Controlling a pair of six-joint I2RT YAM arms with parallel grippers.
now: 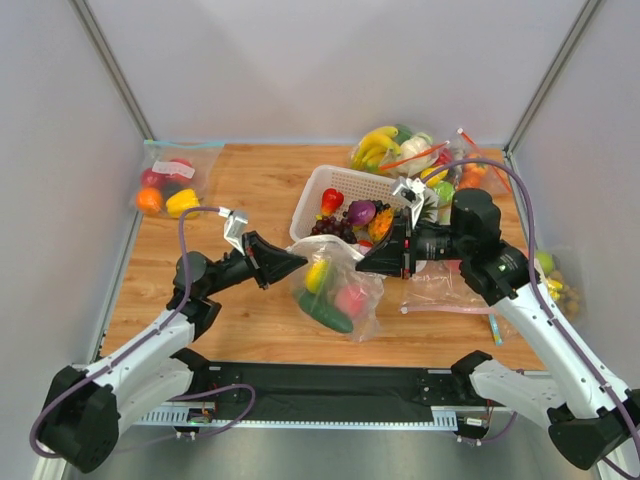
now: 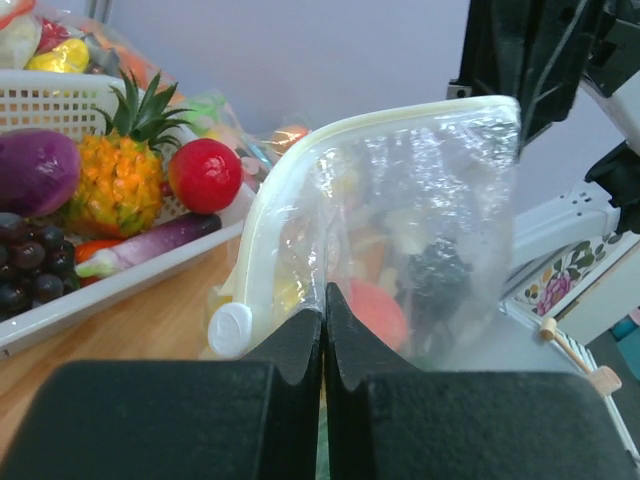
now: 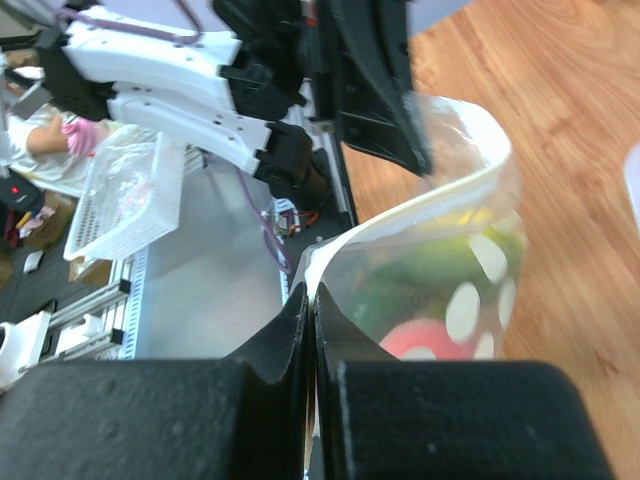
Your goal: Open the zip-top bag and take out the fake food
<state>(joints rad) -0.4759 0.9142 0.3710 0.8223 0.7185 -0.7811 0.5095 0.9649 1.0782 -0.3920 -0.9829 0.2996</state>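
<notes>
The zip-top bag hangs in the air between my two grippers, its mouth pulled apart. Inside lie the dark green cucumber, the yellow fruit and the pink peach. My left gripper is shut on the bag's left wall, seen close in the left wrist view, beside the white slider. My right gripper is shut on the bag's right rim. The bag shows white dots, with the peach and cucumber behind them.
A white basket with grapes, pineapple and red fruits stands just behind the bag. Bags of fake food lie at the back right and back left. A flat clear bag lies under the right arm.
</notes>
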